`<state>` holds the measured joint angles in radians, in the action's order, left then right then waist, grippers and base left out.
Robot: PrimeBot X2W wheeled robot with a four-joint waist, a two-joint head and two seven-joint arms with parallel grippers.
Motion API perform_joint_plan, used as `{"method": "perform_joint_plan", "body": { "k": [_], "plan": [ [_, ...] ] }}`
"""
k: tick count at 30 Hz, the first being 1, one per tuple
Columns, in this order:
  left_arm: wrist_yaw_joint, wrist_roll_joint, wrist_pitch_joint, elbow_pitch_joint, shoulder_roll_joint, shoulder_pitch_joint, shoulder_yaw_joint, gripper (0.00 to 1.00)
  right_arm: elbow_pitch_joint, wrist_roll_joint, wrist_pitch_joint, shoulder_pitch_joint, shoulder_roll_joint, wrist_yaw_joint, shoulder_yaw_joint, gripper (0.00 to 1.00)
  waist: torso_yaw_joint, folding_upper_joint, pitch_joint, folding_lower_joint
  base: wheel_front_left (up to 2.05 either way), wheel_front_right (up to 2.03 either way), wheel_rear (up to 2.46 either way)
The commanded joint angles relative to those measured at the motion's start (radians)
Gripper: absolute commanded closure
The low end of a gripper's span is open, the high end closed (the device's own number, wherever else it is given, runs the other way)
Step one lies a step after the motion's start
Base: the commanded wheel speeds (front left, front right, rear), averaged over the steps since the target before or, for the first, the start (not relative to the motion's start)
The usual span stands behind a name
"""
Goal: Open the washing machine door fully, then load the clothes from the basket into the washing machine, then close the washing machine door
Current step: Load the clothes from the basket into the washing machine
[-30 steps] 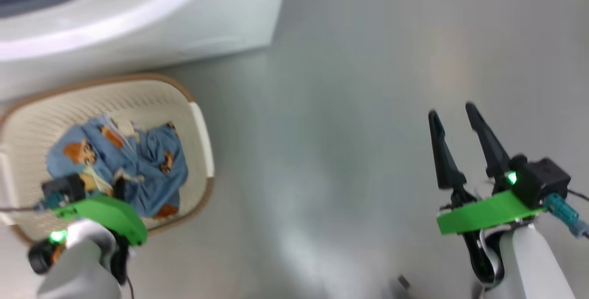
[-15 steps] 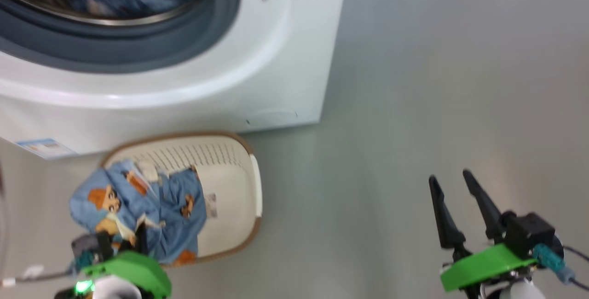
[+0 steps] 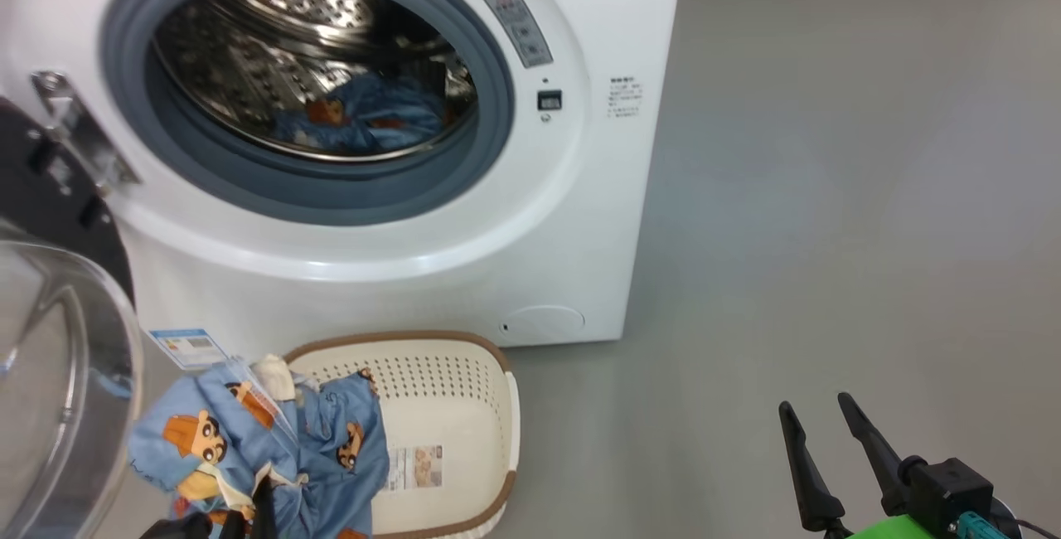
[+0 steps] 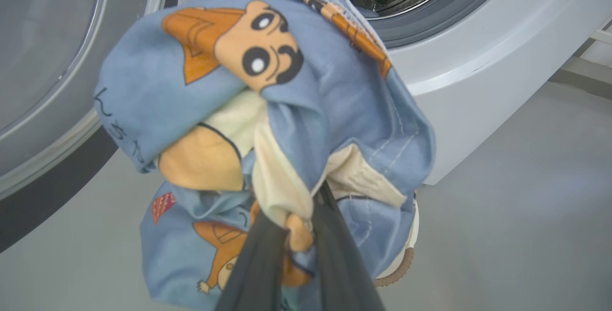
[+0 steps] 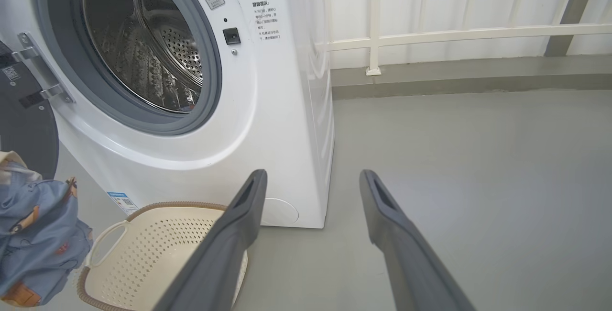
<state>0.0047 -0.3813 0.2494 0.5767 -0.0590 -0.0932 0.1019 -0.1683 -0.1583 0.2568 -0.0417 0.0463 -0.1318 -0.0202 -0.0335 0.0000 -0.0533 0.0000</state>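
A smooth, pale grey floor with a faint sheen stretches out in front of me. Two things stand directly on it. One is the big white box-shaped front-loading washing machine, its base flat on the floor, with a small blue label at its lower corner. The other is a small cream perforated plastic basket with brown rim trim. It sits just in front of the machine's foot, near that label; I cannot tell if they touch. From my right wrist, the floor runs back to a low grey kerb under a white railing.
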Motion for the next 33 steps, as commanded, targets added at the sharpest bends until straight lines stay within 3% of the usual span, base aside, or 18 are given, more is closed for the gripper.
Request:
{"method": "perform_joint_plan", "body": {
  "k": [1, 12, 33],
  "plan": [
    [-0.002, 0.018, 0.012, -0.060, -0.010, 0.006, -0.037, 1.00, 0.022, 0.019, 0.005, 0.006, 0.004, 0.001, 0.017, 0.00, -0.038, 0.0000, 0.057, 0.0000, 0.00, 0.00, 0.00],
    [0.011, 0.075, 0.012, -0.201, 0.004, 0.119, -0.045, 1.00, -0.004, 0.036, 0.005, -0.027, 0.005, 0.001, -0.011, 0.00, -0.043, 0.0000, 0.115, 0.0000, 0.00, 0.00, 0.00],
    [0.022, 0.087, 0.012, -0.282, 0.007, 0.172, -0.052, 1.00, -0.019, 0.041, 0.005, -0.034, 0.004, 0.001, -0.050, 0.00, -0.028, 0.0000, 0.119, 0.0000, 0.00, 0.00, 0.00]
  ]
}}
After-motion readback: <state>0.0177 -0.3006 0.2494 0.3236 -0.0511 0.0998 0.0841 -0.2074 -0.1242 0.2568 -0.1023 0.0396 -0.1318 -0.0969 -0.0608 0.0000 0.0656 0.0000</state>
